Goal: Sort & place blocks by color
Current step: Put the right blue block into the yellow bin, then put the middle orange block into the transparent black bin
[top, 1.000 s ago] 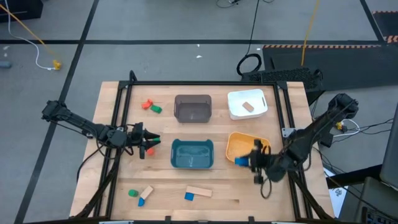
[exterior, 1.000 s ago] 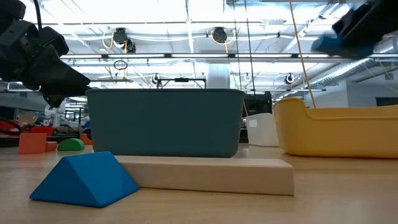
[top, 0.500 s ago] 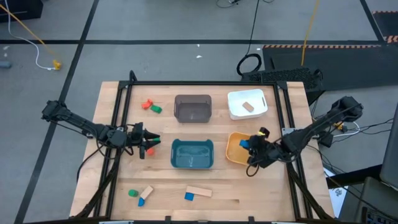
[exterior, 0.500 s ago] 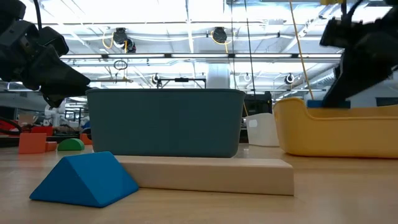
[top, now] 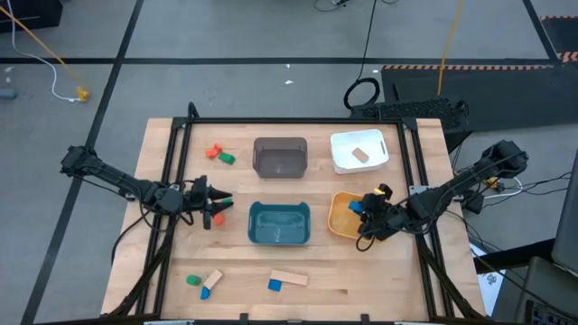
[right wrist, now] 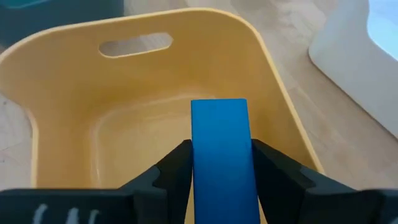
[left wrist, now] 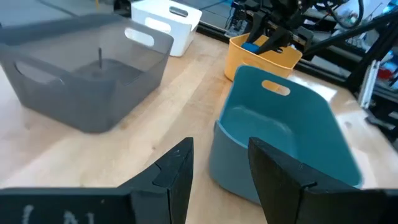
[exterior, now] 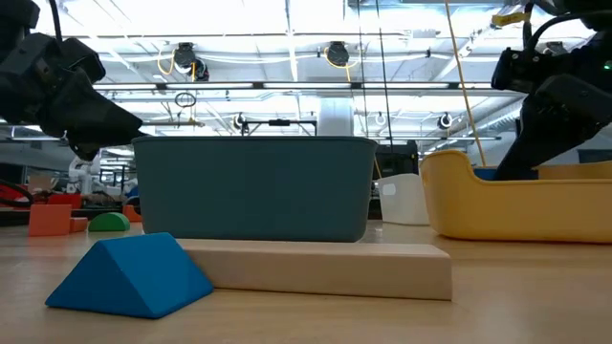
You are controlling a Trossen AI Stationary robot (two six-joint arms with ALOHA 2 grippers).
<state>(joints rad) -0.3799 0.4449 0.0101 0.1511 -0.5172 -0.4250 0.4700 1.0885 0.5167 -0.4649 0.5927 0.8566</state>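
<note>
One blue bar block [right wrist: 222, 155] sits between my right gripper's [right wrist: 221, 163] two dark fingers, over the inside of the yellow tray [right wrist: 74, 93]. The fingers flank its sides closely, yet I cannot tell whether they pinch it or have let go. From above, that gripper [top: 368, 209] hangs over the yellow tray [top: 340, 222], with the blue bar [top: 356, 207] showing at the tray's far edge.

Taking the yellow tray as my mark: the teal tray [top: 279, 224] lies just beside it toward my left arm, and the white tray [top: 358, 151] stands behind it holding a plain wood block [top: 360, 154]. The grey tray [top: 280, 156] is behind the teal one. Farther still from the yellow tray, past the grey tray, a red block [top: 214, 152] and a green block [top: 226, 159] lie close together.

On the near side, well apart from the yellow tray, a long plain wood bar [top: 288, 278] touches a blue wedge [top: 275, 285]; the level view shows them as the wedge [exterior: 129, 275] against the bar [exterior: 325, 268]. Beyond those, a green block [top: 191, 281], a plain bar [top: 214, 279] and a blue piece [top: 205, 292] cluster together.

My left gripper [top: 215, 207] waits on the far side of the teal tray from the yellow one, its fingers [left wrist: 177, 171] slightly parted on nothing.
</note>
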